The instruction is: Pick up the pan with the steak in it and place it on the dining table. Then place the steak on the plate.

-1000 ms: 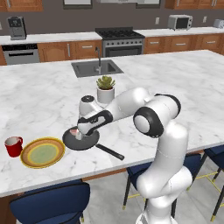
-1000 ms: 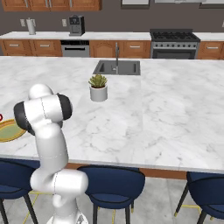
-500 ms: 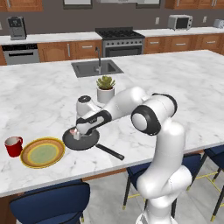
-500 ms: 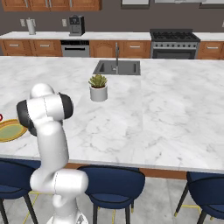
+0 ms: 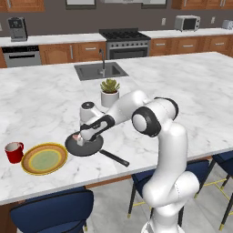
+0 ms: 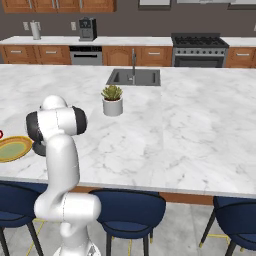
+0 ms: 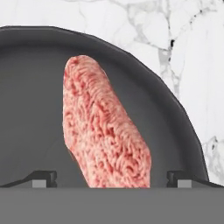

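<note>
My claw (image 5: 81, 141) hangs low over the frying pan (image 5: 84, 146), its jaws spread apart with the steak (image 7: 103, 131) lying between the two tips in the hand view; it grips nothing yet. The steak rests flat inside the pan, and the pan sits on the dining table (image 5: 191, 91) near its front edge, its thin black handle (image 5: 113, 158) pointing back toward that edge. Just beside the pan, toward the table's left end, lies the plate (image 5: 44, 159), with a red mug (image 5: 14, 152) beyond it. A potted plant (image 5: 109, 92) stands behind the pan, and the sink (image 5: 100, 71) lies further toward the far edge.

As I judge it, the pan is already delivered and the steak is what I am after. The risks from here: the slab is flat and soft-looking, so if I close too high the tips may skid over it and come up empty; if I press too low, the tips could strike the pan floor and shove the pan toward the plate or the front edge. A weak pinch could also let the meat slip off during the short carry and land on the marble short of the plate.

I can read no brand, label or writing on anything here.
</note>
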Robot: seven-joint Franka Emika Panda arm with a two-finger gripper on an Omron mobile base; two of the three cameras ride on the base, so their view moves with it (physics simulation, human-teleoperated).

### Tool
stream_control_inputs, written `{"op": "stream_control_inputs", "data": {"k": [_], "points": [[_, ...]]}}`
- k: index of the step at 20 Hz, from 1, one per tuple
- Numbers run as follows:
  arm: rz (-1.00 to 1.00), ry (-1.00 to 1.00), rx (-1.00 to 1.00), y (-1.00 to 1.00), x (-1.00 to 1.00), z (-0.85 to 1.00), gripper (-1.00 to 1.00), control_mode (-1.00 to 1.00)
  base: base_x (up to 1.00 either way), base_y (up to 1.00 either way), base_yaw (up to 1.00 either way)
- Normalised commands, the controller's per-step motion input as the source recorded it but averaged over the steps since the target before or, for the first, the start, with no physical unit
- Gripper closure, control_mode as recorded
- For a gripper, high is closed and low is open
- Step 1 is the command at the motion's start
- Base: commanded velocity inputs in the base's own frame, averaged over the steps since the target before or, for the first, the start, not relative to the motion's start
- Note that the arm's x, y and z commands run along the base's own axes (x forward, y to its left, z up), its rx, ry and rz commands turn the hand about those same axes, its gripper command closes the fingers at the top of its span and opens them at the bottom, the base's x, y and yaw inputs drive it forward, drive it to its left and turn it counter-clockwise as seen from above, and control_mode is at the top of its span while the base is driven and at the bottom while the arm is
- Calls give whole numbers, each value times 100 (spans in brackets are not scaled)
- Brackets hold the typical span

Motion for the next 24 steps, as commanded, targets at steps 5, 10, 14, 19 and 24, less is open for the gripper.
{"op": "stream_control_inputs", "data": {"k": [5, 10, 14, 19, 24], "points": [[0, 0, 0, 0, 8, -21, -100, -100, 0, 0, 0], [0, 0, 0, 0, 2, -17, -100, -100, 0, 0, 0], [0, 0, 0, 0, 0, -14, -100, -100, 0, 0, 0], [0, 0, 0, 0, 0, -11, 100, -100, 0, 0, 0], [0, 0, 0, 0, 0, 0, 100, -100, 0, 0, 0]]}}
